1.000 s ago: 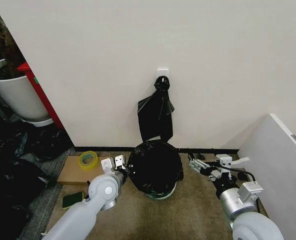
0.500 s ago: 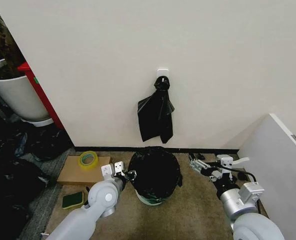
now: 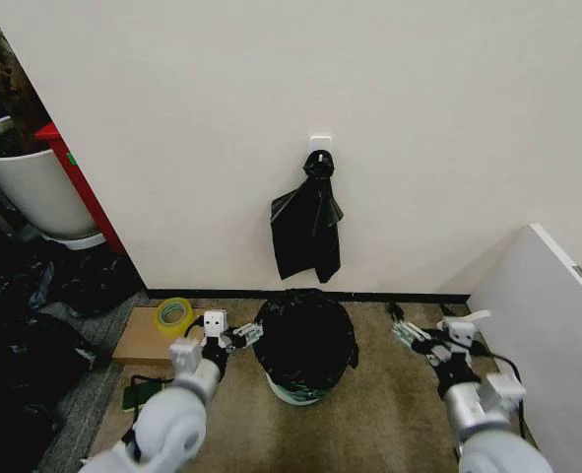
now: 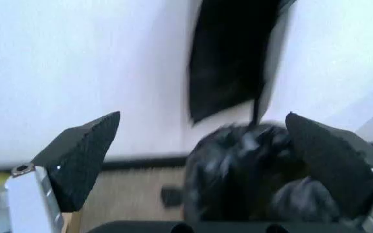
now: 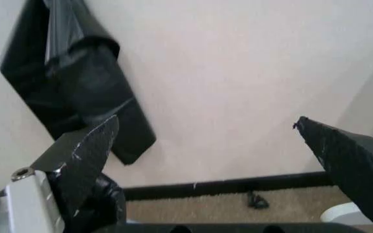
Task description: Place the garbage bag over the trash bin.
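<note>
The garbage bag (image 3: pixel 305 335) is glossy black and drapes over the trash bin, whose pale greenish base (image 3: pixel 295 394) peeks out below it on the carpet by the wall. My left gripper (image 3: pixel 233 330) is open just left of the bag, not touching it. In the left wrist view the bagged bin (image 4: pixel 251 179) lies beyond that open gripper (image 4: pixel 201 119). My right gripper (image 3: pixel 409 333) is open, a short way right of the bin. The right wrist view looks between its spread fingers (image 5: pixel 83 155) at the wall.
A knotted bunch of black bags (image 3: pixel 307 222) hangs from a wall hook above the bin. A cardboard box (image 3: pixel 143 345) with a yellow tape roll (image 3: pixel 175 313) and a green sponge (image 3: pixel 143 394) lie left. A white plant pot (image 3: pixel 30 187) stands far left, a white panel (image 3: pixel 547 325) right.
The bag has settled lower and narrower around the bin. My left gripper has come off the bag's edge. Both arms have drawn back towards me.
</note>
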### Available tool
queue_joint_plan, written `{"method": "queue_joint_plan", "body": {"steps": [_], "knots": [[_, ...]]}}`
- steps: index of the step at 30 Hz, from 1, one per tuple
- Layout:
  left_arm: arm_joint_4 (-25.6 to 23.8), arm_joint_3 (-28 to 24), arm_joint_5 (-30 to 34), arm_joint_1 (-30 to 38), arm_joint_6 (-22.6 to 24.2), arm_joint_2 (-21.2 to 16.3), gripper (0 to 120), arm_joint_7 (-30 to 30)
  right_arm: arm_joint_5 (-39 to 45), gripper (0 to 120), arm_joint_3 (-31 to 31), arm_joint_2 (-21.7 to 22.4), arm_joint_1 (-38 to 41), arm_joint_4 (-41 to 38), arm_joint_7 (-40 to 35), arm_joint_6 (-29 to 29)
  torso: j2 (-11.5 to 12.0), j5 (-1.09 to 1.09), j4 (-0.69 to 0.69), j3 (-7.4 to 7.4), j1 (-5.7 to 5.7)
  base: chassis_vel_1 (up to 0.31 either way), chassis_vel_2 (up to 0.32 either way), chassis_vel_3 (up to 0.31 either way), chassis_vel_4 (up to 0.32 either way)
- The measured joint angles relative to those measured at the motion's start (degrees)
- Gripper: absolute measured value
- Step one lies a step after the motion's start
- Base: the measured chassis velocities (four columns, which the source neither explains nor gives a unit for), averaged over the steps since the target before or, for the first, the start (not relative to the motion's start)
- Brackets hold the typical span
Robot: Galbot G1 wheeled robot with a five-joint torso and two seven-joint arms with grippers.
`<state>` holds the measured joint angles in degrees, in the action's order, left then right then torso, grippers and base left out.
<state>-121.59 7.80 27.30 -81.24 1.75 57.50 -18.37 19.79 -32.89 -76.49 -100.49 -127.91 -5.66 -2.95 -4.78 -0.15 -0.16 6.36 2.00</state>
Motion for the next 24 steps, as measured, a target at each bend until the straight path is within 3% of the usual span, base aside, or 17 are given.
{"method": "queue_joint_plan", "body": {"steps": [4,5,6,7,12,24], "knots": [[-0.5,3.0,-13.0,-6.6,-8.7,2.8,100,1.5,-2.3,100,-0.8,-3.2,-3.1,0.9,3.1,-7.4,0.0,0.00,0.00,0.00,0.00,0.000,0.000,0.000,0.000],[-0.5,5.8,-20.1,-11.4,-13.9,5.4,100,1.5,-4.3,100,-1.0,-4.8,-4.5,1.5,4.4,-11.3,0.0,0.01,0.03,0.01,0.00,0.000,0.000,0.000,0.000],[-0.7,7.3,-22.6,-13.2,-16.1,6.8,100,1.5,-5.9,100,-1.0,-5.5,-5.3,1.7,4.7,-13.4,0.0,-0.01,0.05,0.00,0.00,0.000,0.000,0.000,0.000],[-0.7,7.3,-22.6,-13.2,-16.1,6.8,100,1.5,-5.9,100,-1.0,-5.5,-5.3,1.7,4.7,-13.4,0.0,-0.01,0.05,0.00,0.00,0.000,0.000,0.000,0.000],[-2.2,14.6,-30.2,-22.2,-25.5,13.2,100,0.7,-13.9,100,-1.5,-7.8,-8.4,1.9,5.4,-22.6,0.0,0.01,0.03,0.00,0.00,0.000,0.000,0.000,0.000],[-4.9,14.3,-34.8,-27.2,-29.1,17.0,100,0.5,-18.2,100,-1.3,-10.1,-10.3,3.0,6.3,-28.1,0.0,0.01,0.03,0.01,0.00,0.000,0.000,0.000,0.000]]}}
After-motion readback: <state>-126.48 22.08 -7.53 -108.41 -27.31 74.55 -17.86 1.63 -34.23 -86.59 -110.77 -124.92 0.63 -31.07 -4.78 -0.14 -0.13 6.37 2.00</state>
